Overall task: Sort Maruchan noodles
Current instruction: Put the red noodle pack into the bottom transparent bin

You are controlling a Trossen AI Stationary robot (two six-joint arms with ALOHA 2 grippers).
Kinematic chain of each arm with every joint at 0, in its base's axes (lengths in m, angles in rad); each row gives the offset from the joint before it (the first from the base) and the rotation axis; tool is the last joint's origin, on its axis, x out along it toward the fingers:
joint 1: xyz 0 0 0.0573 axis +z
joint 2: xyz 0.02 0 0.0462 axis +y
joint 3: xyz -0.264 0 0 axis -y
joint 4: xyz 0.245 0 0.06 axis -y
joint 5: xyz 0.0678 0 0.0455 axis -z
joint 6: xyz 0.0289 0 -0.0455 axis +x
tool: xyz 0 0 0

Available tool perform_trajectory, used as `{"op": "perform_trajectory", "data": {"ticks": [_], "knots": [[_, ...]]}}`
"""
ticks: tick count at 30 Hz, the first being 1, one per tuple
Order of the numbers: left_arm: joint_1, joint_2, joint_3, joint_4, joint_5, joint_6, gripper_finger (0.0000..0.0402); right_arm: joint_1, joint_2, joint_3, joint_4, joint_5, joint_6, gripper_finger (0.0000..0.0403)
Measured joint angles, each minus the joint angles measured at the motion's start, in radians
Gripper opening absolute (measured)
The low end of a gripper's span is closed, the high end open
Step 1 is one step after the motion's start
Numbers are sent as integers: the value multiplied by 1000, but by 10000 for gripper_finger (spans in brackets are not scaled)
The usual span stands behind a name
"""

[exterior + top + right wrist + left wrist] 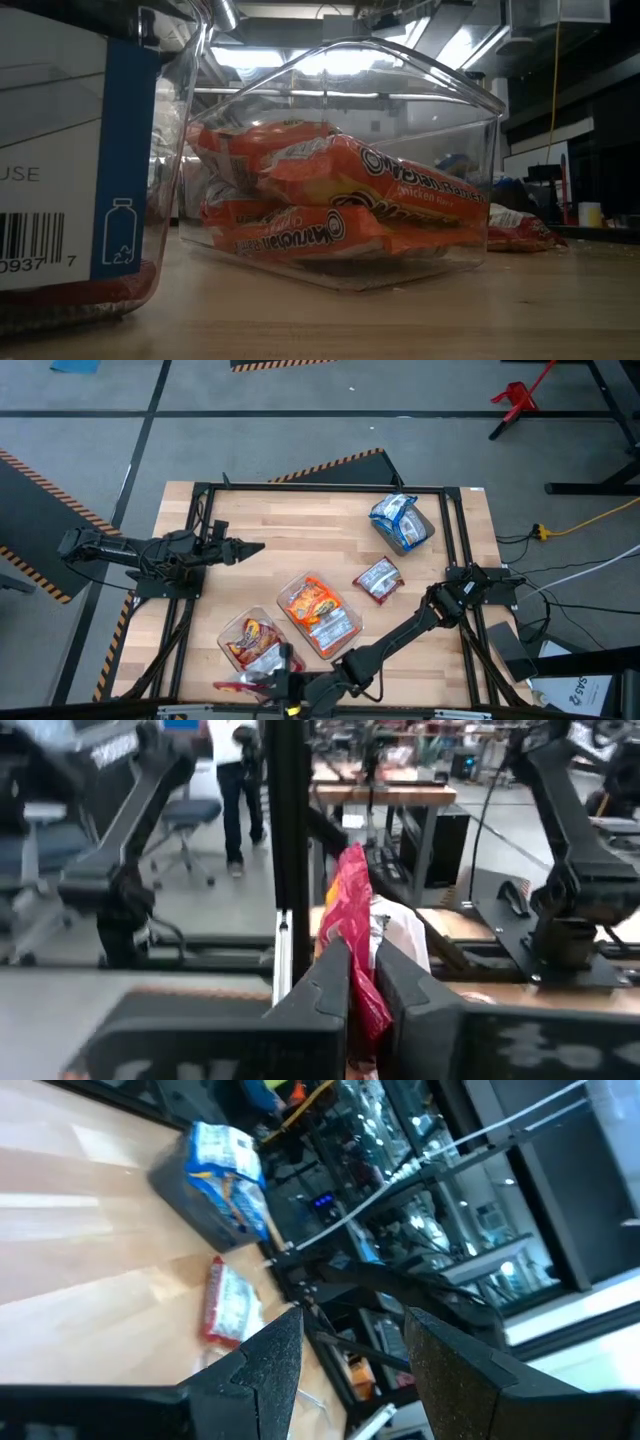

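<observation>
A red and white noodle packet (352,915) sits in my shut right gripper (362,960), which is at the table's near edge (268,678) beside the clear tub of red packets (250,640). Orange packets (340,200) fill a second clear tub (318,615). Blue packets (398,518) lie in the dark grey tub (205,1205) near the far right. A loose red and silver packet (378,580) lies flat on the wood. My left gripper (245,547) is open and hovers at the table's left, pointing right. My right gripper pinches the red packet between its two fingers, by one end (362,990). The fingers lie roughly level and point toward the table's left. The packet stands on edge in the hold, and its free end (232,684) reaches out past the fingertips. Whether it touches the table I cannot tell.
A black metal frame (300,488) borders the wooden table. The three tubs and the loose packet crowd the near and right parts. Bare wood (290,530) lies in front of my left gripper. A person (235,780) stands in the room beyond.
</observation>
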Motion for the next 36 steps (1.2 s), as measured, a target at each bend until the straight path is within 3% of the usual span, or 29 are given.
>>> {"op": "perform_trajectory", "data": {"ticks": [11,23,32,36], "knots": [[-6,-4,0,53,70,1,172,8,59,-3,99,125,318,1],[-50,-3,0,57,66,10,172,63,60,-3,83,421,528,0],[-56,-3,0,57,66,28,172,60,60,-3,133,400,702,0],[-56,-3,0,56,66,29,172,52,59,-96,324,389,743,0]]}}
